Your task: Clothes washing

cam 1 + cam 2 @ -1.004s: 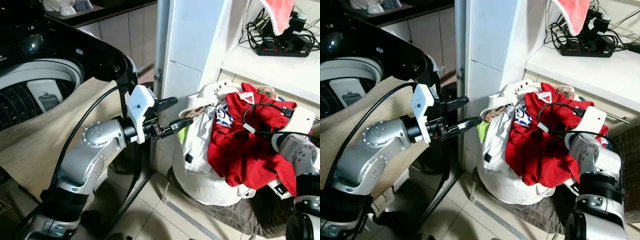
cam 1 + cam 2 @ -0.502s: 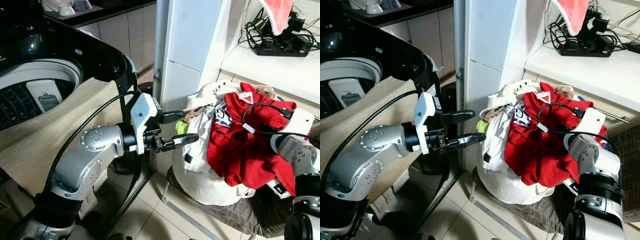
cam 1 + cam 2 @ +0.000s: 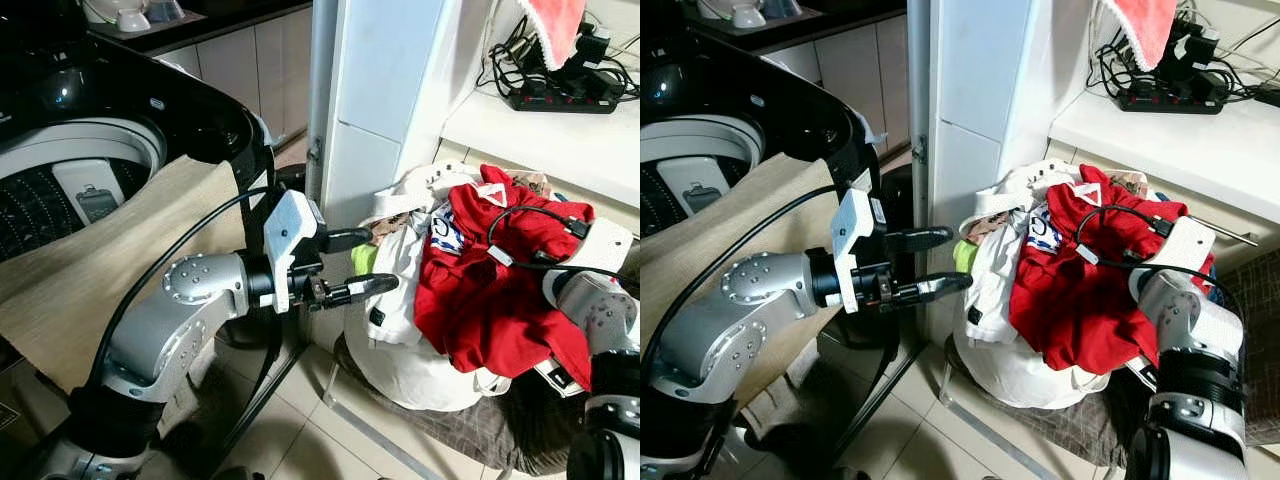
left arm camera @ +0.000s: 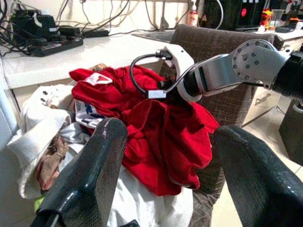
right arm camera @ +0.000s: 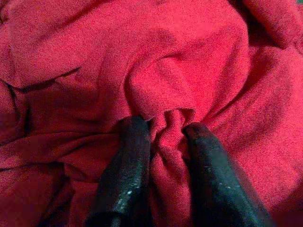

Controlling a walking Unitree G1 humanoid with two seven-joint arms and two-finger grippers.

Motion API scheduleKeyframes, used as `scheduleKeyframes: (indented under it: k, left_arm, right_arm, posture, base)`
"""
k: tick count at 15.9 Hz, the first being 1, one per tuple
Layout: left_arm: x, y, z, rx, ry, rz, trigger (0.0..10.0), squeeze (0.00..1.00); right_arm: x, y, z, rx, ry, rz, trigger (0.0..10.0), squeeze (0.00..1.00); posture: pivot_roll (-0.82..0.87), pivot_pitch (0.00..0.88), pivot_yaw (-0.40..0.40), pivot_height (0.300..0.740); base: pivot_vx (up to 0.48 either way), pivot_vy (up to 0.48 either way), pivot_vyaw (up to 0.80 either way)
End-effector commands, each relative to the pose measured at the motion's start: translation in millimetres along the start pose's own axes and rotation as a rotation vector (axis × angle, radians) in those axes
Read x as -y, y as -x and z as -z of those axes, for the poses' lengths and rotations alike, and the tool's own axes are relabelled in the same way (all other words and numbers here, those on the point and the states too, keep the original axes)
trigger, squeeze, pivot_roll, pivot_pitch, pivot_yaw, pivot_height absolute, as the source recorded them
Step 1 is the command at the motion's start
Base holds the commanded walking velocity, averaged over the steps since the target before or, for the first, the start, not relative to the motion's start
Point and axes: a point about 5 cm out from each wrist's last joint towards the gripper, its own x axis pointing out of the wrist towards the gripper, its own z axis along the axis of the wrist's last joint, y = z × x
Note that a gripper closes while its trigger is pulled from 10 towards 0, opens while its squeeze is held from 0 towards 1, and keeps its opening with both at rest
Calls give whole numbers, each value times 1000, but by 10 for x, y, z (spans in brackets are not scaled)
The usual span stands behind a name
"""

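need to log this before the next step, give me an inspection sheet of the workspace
surface: tiled floor, a brown upholstered chair under the laundry heap.
job's things: red knit garment draped over a white bundle of clothes; black top-loading washing machine, lid open, beige cloth over its front edge.
clutter: green item tucked into the heap.
grippers: left tool open, beside the heap and apart from it; right tool pinching a fold of the red garment.
cables: black power strip with tangled cords on the white shelf; black cable on the right wrist.
surroundings: white tiled pillar, pink cloth hanging above.
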Motion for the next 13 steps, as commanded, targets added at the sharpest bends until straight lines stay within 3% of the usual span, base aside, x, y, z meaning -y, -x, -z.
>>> scheduleKeyframes:
  k: [1, 7, 9, 11, 13]
  left_arm:
    - [55, -19, -26, -8, -17, 24, 10000, 0]
    - [20, -6, -14, 2, -19, -26, 10000, 0]
    - [-125, -22, -71, 44, -26, -161, 10000, 0]
    - [-195, -32, -106, 61, -39, -221, 10000, 0]
    - [-300, -59, -183, 115, -64, -325, 10000, 0]
  right_arm:
    - [12, 19, 12, 2, 7, -2, 0, 0]
    - [-61, 177, -117, 92, 59, -20, 0, 0]
    - [-174, 310, -308, 168, 56, -127, 0, 0]
    - [-292, 408, -394, 175, 121, -244, 0, 0]
    - [-531, 634, -550, 188, 136, -474, 0, 0]
  posture:
    - [-108, 0, -27, 740]
    - [-113, 0, -33, 740]
    - [-116, 0, -34, 740]
    - [-116, 0, -34, 740]
    - [-124, 0, -30, 740]
  base:
    - [0, 0, 0]
    - [0, 0, 0]
    - [0, 0, 0]
    - [0, 0, 0]
    - [0, 0, 0]
